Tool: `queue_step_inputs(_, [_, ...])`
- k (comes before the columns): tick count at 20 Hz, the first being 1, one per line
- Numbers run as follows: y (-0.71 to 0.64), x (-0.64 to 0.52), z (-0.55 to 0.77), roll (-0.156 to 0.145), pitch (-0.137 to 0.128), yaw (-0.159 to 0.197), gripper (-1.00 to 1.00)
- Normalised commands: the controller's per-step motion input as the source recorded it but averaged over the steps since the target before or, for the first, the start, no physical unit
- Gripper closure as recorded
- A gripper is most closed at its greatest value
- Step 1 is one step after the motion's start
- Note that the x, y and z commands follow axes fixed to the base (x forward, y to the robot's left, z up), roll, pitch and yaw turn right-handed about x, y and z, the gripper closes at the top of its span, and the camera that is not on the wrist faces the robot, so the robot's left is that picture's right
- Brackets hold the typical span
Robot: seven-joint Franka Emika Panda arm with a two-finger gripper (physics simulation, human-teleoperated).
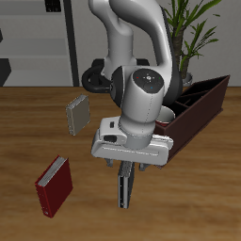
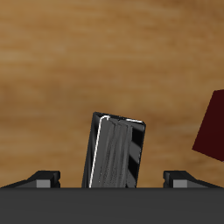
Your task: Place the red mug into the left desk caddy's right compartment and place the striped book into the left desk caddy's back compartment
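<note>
My gripper point(image 1: 126, 171) is open at the striped book point(image 1: 125, 190), a thin grey book with dark and light stripes. The book stands upright below the gripper, on the table's front part. In the wrist view the book point(image 2: 116, 153) stands between the two fingertips of the gripper point(image 2: 112, 180). The left desk caddy point(image 1: 200, 105), a long dark maroon-brown box with dividers, lies farther back, beside my arm. The arm covers one end of it. The red mug is hidden from the wrist view.
A dark red book point(image 1: 54, 184) lies near the table's front edge, and a dark red corner point(image 2: 213, 127) shows in the wrist view. A smaller plain grey book point(image 1: 77, 114) lies farther back. A potted plant point(image 1: 193, 28) stands behind the caddy.
</note>
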Motion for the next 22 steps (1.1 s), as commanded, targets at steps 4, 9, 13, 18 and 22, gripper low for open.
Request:
queue_step_inputs(4, [-0.03, 0.01, -0.04, 0.007, -0.007, -0.024, 1.0])
queue_step_inputs(9, [-0.18, 0.06, -0.01, -0.028, 0.012, -0.022, 1.0])
queue_step_inputs(13, [-0.07, -0.1, 0.29, -0.026, -0.028, -0.011, 1.0])
queue_step_inputs(18, [-0.08, -0.3, 0.59, -0.041, -0.073, -0.028, 1.0])
queue_step_inputs(22, [-0.17, -0.43, 0.67, -0.092, -0.067, -0.034, 1.0])
